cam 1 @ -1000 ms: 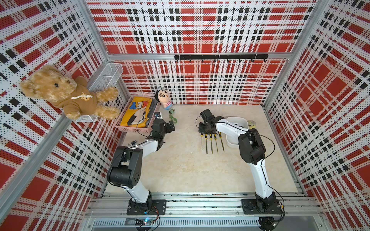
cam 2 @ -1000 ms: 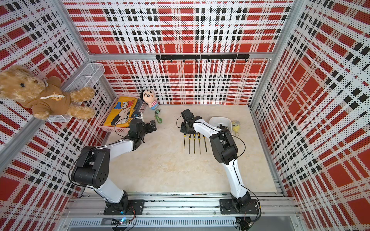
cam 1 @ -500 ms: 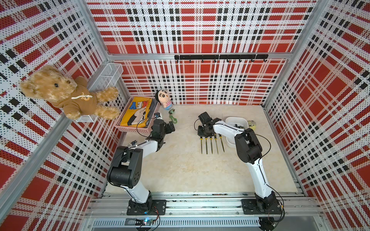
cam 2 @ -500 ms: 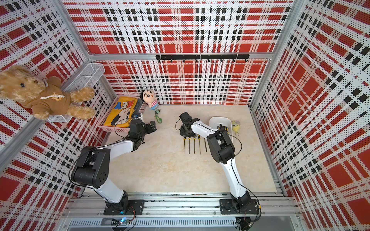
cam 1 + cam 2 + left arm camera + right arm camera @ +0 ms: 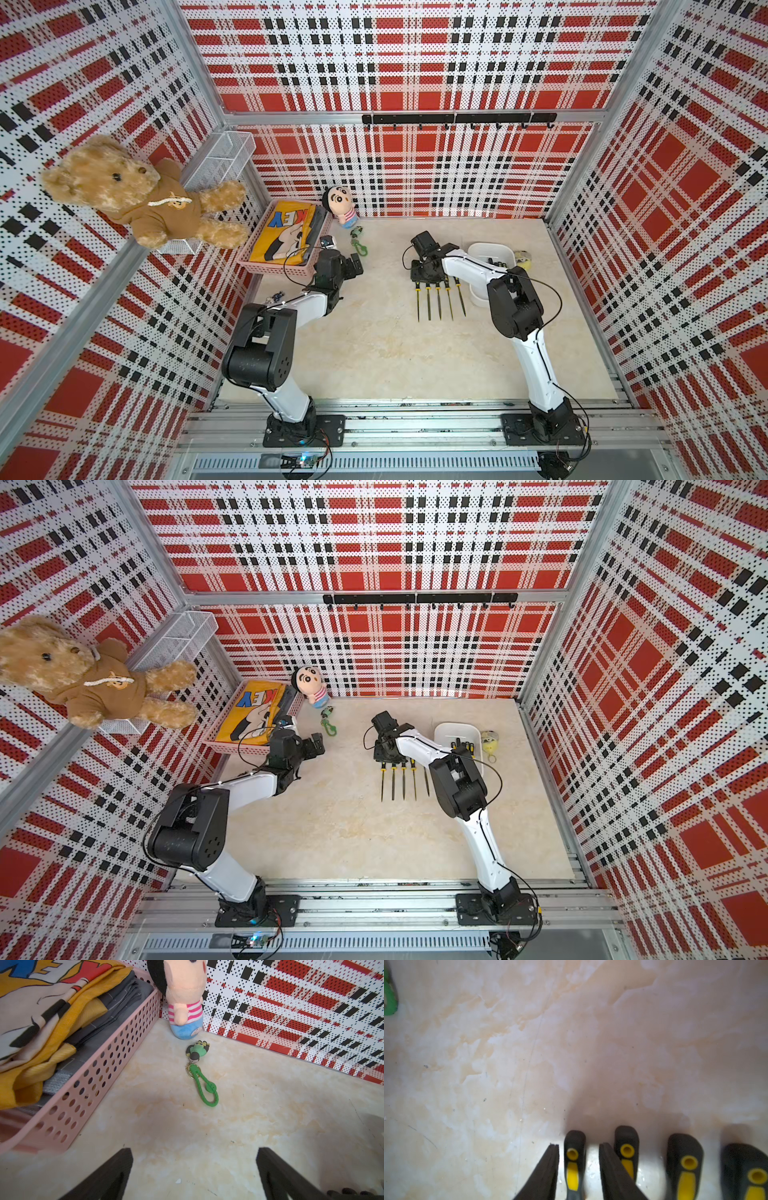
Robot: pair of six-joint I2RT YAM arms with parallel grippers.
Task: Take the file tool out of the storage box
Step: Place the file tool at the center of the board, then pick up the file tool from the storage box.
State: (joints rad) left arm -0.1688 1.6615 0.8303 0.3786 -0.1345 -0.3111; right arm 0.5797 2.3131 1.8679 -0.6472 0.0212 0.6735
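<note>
Five black-and-yellow file tools lie side by side on the table, and the leftmost file tool [image 5: 418,301] [image 5: 572,1159] has its handle between my right gripper's jaws. The right gripper [image 5: 419,274] [image 5: 384,754] [image 5: 579,1145] is open, with a gap on each side of that handle. The white storage box [image 5: 490,251] [image 5: 455,729] stands just right of the row and more black-and-yellow handles [image 5: 498,262] show inside it. My left gripper [image 5: 353,266] [image 5: 195,1149] is open and empty beside the pink basket.
A pink perforated basket [image 5: 291,270] [image 5: 99,1076] holding folded clothes sits at the back left. A doll [image 5: 340,205] and a green keychain [image 5: 359,245] [image 5: 204,1084] lie near the back wall. A small yellow toy [image 5: 524,259] rests right of the box.
My right gripper has shifted a little to the left over the row's left end, and its jaws have spread apart off the file's handle. The left arm has not moved.
</note>
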